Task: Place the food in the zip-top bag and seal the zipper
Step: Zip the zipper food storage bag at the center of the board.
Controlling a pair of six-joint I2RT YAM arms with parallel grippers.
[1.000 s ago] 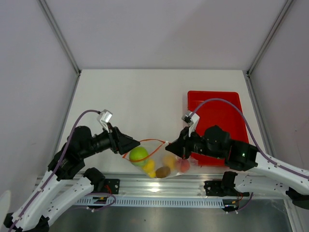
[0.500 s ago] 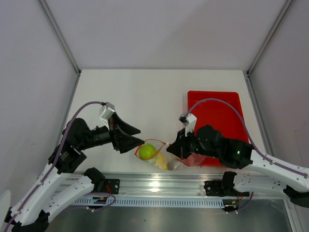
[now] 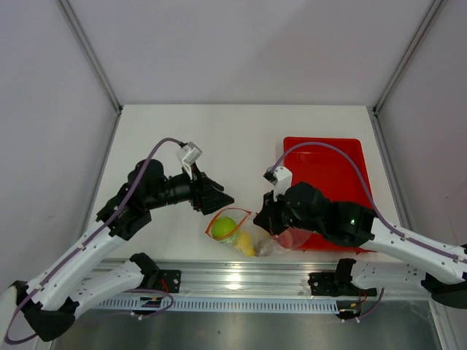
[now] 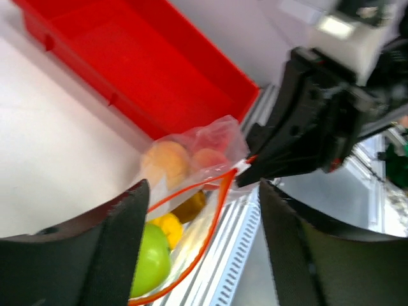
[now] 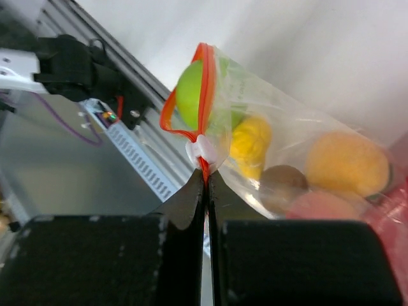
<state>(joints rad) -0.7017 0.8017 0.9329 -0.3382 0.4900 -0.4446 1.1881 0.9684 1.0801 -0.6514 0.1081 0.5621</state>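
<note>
We see the zip-top bag (image 3: 244, 237) just left of the red tray (image 3: 325, 149), by its near corner. The bag is clear and crinkled. It holds a lime-green apple (image 3: 224, 227), a yellow pear (image 5: 250, 143), an orange piece (image 5: 347, 162) and duller fruits behind them. Its orange-red zipper (image 5: 203, 89) loops open around the apple. The right gripper (image 5: 205, 175) is pinched tight on the zipper beside a white slider (image 5: 203, 150). The left gripper (image 3: 221, 200), farther from the tray, stands wide and holds nothing. Whether the bag rests on the table we cannot tell.
</note>
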